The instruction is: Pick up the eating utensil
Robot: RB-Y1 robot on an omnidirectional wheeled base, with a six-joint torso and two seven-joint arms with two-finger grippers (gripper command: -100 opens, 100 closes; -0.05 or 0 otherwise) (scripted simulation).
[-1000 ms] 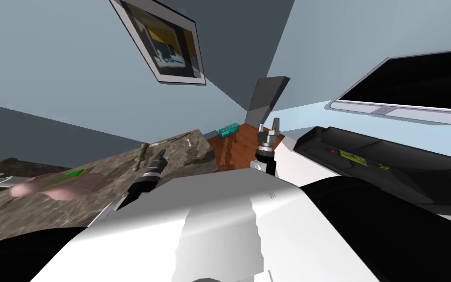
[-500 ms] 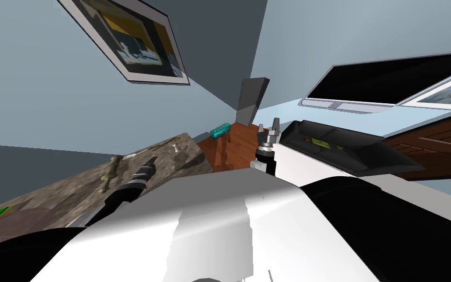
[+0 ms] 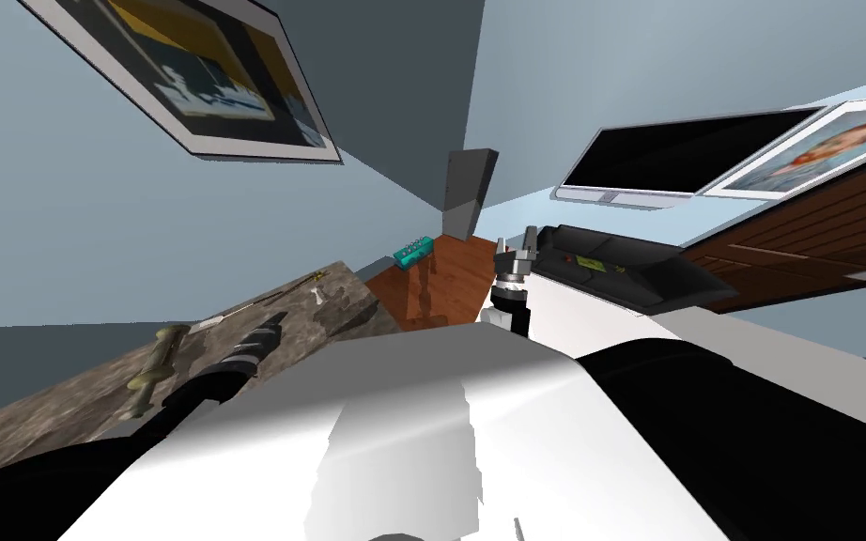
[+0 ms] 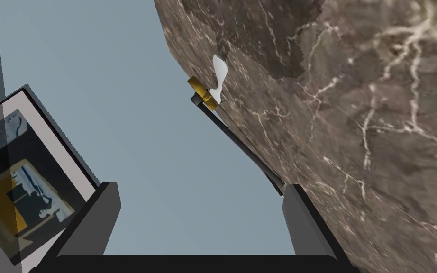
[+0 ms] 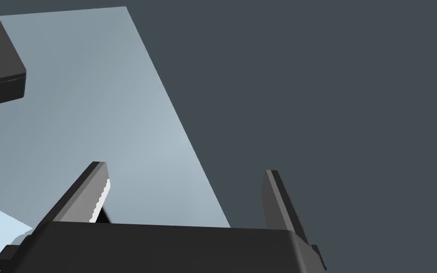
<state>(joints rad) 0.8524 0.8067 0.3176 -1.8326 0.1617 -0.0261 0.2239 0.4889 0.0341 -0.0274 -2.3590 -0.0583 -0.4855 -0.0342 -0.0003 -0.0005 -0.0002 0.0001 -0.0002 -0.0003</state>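
Note:
A brown marbled counter [image 3: 74,404] runs along my left. Near its far end lie a small white utensil [image 3: 317,295] and a long thin dark piece with a gold band [image 3: 314,275]. In the left wrist view the white utensil [image 4: 218,78] lies just past the gold band [image 4: 202,93], and the dark rod [image 4: 241,144] runs back to one finger [image 4: 300,220]. My left gripper [image 4: 199,186] is open and holds nothing, hovering over the counter [image 4: 378,142] short of both items. That left gripper [image 3: 267,329] shows small in the head view. My right gripper [image 3: 518,246] is raised, open and empty [image 5: 186,169].
An olive green bone-shaped object [image 3: 154,371] lies on the counter beside my left forearm. A teal piece of furniture sits on the red-brown wooden floor beyond the counter's end. A black sofa [image 3: 638,272] and a dark screen [image 3: 675,164] are to the right.
The head view has swung: the counter and its things slid left and down, and the screen and sofa drew in from the right. My left forearm sits lower left; the right gripper holds its pose.

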